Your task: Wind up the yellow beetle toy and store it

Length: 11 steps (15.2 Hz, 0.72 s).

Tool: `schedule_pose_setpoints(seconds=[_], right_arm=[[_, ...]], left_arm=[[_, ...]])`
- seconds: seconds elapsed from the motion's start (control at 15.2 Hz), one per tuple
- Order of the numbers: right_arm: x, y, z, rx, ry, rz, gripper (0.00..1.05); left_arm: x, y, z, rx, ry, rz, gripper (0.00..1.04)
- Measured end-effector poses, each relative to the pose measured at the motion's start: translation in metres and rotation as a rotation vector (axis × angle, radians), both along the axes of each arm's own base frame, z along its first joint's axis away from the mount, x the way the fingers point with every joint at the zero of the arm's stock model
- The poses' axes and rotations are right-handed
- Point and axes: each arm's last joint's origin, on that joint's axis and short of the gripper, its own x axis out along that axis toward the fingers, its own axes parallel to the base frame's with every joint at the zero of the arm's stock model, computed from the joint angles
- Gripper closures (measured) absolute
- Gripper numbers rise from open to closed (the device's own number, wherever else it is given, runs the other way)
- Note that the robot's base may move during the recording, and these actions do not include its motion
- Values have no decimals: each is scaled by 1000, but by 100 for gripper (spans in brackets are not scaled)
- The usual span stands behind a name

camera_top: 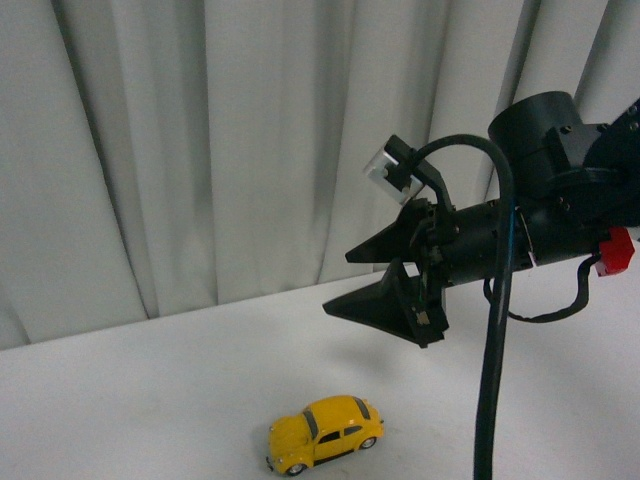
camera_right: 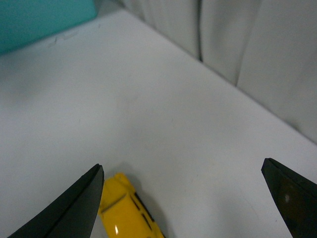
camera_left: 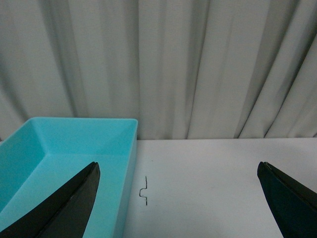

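Observation:
The yellow beetle toy (camera_top: 325, 433) stands on its wheels on the white table near the front edge, glossy, with dark windows. My right gripper (camera_top: 338, 285) hangs open in the air above and slightly right of it, black fingers pointing left. In the right wrist view the toy's yellow end (camera_right: 126, 208) shows beside one finger (camera_right: 79, 208) of the open right gripper (camera_right: 182, 164), untouched. The left gripper (camera_left: 178, 164) is open with nothing held between its fingers; it does not show in the front view.
A teal box (camera_left: 124, 163), open-topped and holding nothing visible, sits beside one left finger; its corner shows too (camera_right: 39, 20). A small bent dark mark (camera_left: 144, 191) lies on the table next to it. Grey curtain (camera_top: 200, 150) hangs behind the table. A black cable (camera_top: 495, 330) droops from the right arm.

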Motion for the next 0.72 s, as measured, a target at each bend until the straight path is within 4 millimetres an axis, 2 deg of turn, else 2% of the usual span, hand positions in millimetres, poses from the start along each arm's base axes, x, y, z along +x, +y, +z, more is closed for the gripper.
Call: schedule_pose_setpoints(seconds=[0.33, 0.39, 0.46, 0.53, 0.72], right_arm=[[2, 2, -7, -105, -10, 114, 7], [3, 6, -13, -165, -13, 190, 7], [3, 21, -41, -325, 11, 448, 7], [11, 30, -62, -436, -24, 597, 7], [19, 34, -67, -481, -45, 611, 7]], left_arm=[[0, 0, 0, 0, 0, 0, 7], [0, 0, 0, 0, 0, 0, 7], [0, 0, 0, 0, 0, 0, 7], [0, 0, 0, 0, 0, 0, 7], [0, 0, 0, 0, 0, 0, 7]])
